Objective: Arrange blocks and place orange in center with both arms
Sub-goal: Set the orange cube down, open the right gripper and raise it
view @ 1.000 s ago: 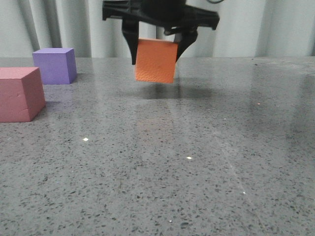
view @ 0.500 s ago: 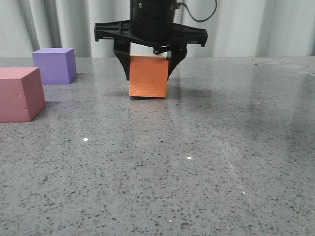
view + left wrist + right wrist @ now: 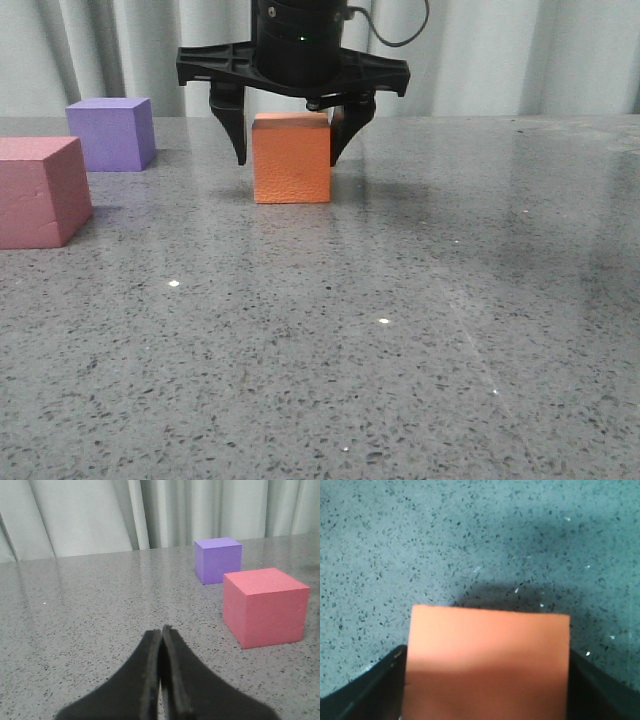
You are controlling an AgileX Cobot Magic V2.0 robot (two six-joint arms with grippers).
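Right pincer [image 3: 290, 140] spread around orange cube [image 3: 291, 158] on worktop [image 3: 400, 320]; left pincer [image 3: 161, 635] closed near pink-red cube [image 3: 264, 606], purple cube [image 3: 218, 559].

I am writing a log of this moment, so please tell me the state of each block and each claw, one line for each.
Orange block: resting flat on the table, between the right claw's fingers.
Pink-red block: on the table, untouched.
Purple block: on the table, untouched.
Right claw: open, fingers straddling the orange block.
Left claw: shut, empty.

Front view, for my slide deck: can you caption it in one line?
Right gripper open around the orange cube on the table, with purple cube and pink cube at left.
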